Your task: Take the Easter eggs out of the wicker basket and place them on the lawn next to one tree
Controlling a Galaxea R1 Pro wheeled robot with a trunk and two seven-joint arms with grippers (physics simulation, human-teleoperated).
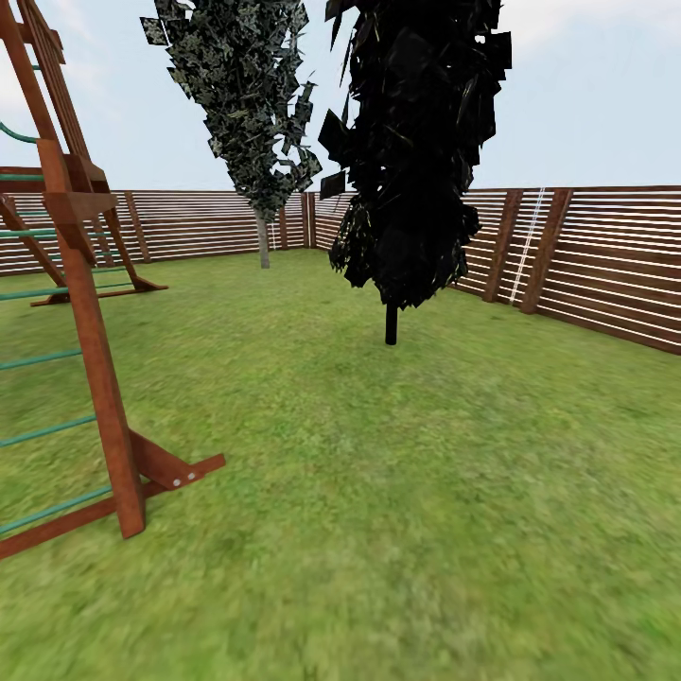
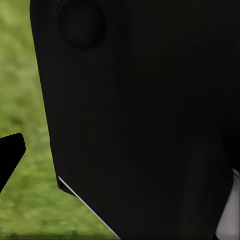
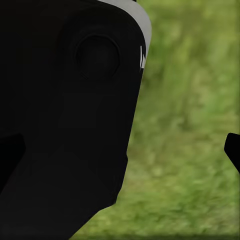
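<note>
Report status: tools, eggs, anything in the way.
Tools' state unclear. No eggs or basket sighted; lawn ahead. Dark cone tree centre, wooden climbing frame left.

The lawn (image 1: pixel 407 492) is spread across the foreground of the head view, and the fence (image 1: pixel 615 265) is run along its far and right edges. A climbing frame (image 1: pixel 85 312) is set at the left, its foot on the grass. Right of centre a cone-shaped tree (image 1: pixel 411 151) is placed before the fence — behind it and to its left, a second tree (image 1: pixel 251 104) is seen near the far corner.
</note>
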